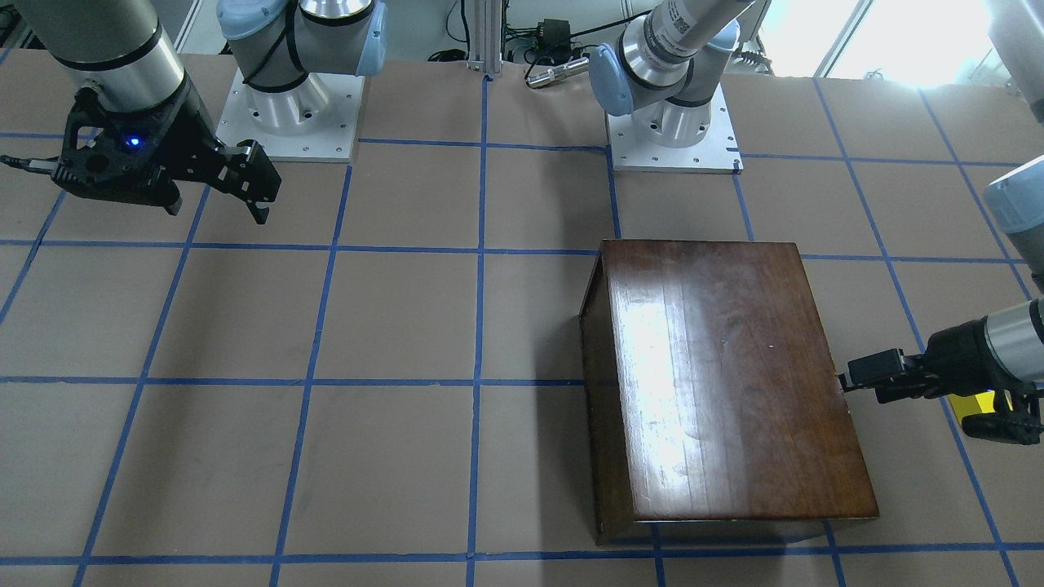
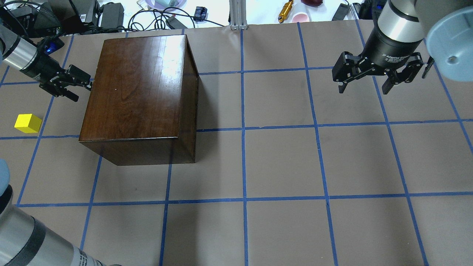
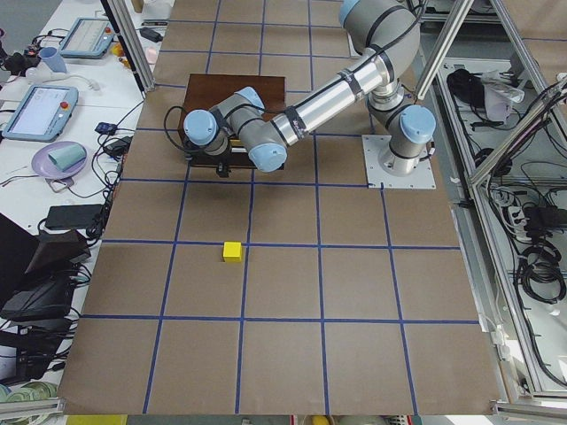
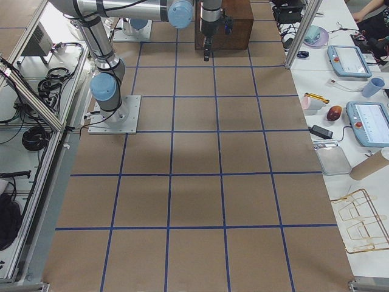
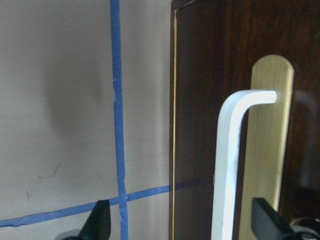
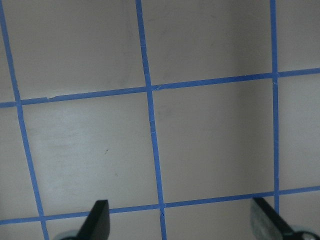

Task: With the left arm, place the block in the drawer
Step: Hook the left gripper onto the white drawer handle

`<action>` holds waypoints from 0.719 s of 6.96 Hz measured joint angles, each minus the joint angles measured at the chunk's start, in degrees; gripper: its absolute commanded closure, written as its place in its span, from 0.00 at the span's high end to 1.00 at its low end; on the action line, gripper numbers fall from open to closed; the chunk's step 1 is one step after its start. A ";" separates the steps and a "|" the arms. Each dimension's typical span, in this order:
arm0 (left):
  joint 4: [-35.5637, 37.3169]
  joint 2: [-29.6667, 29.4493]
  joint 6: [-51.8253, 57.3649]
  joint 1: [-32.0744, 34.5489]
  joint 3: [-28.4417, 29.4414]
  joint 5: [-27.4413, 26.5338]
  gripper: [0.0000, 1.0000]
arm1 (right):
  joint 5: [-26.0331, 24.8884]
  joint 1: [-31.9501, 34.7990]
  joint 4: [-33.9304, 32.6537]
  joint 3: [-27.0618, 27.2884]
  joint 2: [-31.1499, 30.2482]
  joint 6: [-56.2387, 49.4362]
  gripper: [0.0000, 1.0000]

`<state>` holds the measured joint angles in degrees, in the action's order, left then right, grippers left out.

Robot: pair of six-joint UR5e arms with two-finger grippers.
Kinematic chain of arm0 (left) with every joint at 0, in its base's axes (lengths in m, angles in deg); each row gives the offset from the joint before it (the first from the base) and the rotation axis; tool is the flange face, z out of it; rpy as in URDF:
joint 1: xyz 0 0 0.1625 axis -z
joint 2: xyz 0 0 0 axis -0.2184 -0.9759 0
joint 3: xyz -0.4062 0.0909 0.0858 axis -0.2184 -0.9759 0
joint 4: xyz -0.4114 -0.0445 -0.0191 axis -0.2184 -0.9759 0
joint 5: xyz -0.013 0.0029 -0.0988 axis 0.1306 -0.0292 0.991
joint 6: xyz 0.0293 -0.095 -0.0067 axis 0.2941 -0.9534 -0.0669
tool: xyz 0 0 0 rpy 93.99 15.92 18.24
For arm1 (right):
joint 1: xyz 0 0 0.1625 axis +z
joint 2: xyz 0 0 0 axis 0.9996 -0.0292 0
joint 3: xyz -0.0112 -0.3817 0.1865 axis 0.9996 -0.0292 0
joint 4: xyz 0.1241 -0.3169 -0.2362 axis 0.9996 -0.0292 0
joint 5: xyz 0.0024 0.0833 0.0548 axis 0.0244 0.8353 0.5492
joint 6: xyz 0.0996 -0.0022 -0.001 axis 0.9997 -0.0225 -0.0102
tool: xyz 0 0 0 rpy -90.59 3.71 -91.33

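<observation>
The yellow block lies on the table to the left of the dark wooden box, apart from it; it also shows in the exterior left view. The drawer is shut; its dark front panel carries a brass plate and a white handle. My left gripper is open at the box's left side. In the left wrist view its fingertips stand on either side of the handle without closing on it. My right gripper is open and empty, above the table at the far right.
Brown paper with a blue tape grid covers the table. Cables, chargers and small items lie beyond the far edge. The two arm bases stand at the robot's side.
</observation>
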<state>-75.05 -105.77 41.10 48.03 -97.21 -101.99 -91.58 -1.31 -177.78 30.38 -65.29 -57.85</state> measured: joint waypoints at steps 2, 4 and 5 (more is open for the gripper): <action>-0.10 -0.52 0.06 0.00 -0.27 0.01 1.00 | -0.02 0.00 0.00 0.01 0.00 0.00 1.00; 0.51 -0.68 0.08 0.00 -1.80 -0.05 0.99 | -0.02 0.00 0.00 0.02 0.00 0.00 1.00; 0.90 -0.70 0.09 0.00 -2.16 -0.05 0.93 | -0.01 0.00 0.00 0.02 0.00 0.00 1.00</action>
<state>-74.15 -106.47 41.19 48.03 -99.37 -102.05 -91.59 -1.31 -177.78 30.39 -65.29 -57.84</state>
